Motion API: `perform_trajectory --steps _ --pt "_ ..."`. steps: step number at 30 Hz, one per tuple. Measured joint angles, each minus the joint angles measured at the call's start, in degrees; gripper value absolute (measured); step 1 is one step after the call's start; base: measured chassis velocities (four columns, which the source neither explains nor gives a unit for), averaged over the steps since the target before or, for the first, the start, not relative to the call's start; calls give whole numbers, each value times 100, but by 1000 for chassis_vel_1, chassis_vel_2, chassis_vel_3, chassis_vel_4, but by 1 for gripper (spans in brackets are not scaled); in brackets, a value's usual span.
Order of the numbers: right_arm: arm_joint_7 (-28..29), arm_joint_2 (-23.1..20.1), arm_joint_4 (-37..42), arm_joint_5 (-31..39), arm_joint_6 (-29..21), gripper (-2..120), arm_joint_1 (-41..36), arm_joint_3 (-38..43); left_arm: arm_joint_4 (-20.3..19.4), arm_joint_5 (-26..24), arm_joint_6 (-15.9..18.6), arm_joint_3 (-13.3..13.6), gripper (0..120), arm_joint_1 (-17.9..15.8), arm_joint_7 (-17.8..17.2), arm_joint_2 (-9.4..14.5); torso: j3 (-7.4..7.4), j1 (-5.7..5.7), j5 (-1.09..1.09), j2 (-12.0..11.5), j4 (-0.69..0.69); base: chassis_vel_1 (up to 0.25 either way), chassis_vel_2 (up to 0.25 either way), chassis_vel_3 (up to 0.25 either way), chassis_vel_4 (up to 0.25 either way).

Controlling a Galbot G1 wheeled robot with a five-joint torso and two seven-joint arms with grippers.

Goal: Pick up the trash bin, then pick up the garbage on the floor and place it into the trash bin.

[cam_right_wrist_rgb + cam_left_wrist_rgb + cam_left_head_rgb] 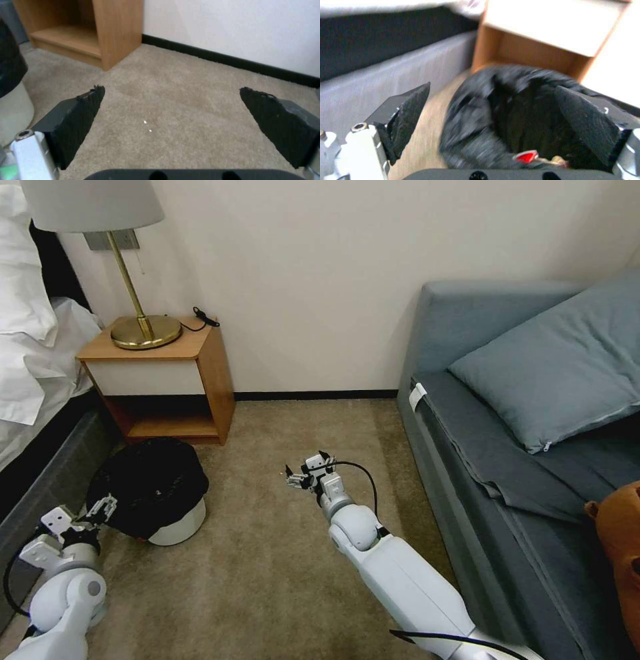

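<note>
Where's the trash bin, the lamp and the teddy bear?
trash bin [175, 527]: head view, on its white side wall.
lamp [145, 331]: head view, on its round gold base.
teddy bear [620, 527]: head view, on its brown head.

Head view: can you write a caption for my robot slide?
Left tool open at the trash bin by the nightstand; right tool open over carpet.

Beige carpet floor [267, 580] carries everything. Trash bin [175, 523], black bag over its rim, sits on it just ahead of the left gripper [100, 508]. Wooden nightstand [160, 380] stands beyond the bin. Grey sofa [507, 500] stands right of the right gripper [308, 468].
</note>
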Motion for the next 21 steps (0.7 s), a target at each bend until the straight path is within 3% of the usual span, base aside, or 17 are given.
perform_trajectory --steps 2,5,8,17,21 --pt "49 -46 83 145 -29 100 -22 81 -272 327 79 77 100 131 266 126 0 0 1 0 0 0 0 0 0" --pt "79 -72 128 224 -42 100 -44 136 -400 515 143 137 100 185 410 214 0 0 0 0 -1 0 0 0 0" --pt "131 -133 178 356 -47 100 -117 313 -596 1004 183 328 100 276 741 410 0 0 0 0 -1 0 0 0 0" --pt "123 -67 127 461 -41 100 -191 579 -822 1312 261 786 100 296 948 520 1 0 0 0 -1 0 0 0 0" --pt "123 -55 124 462 -51 100 -194 585 -822 1316 261 800 100 288 943 521 0 0 0 0 0 0 0 0 0"
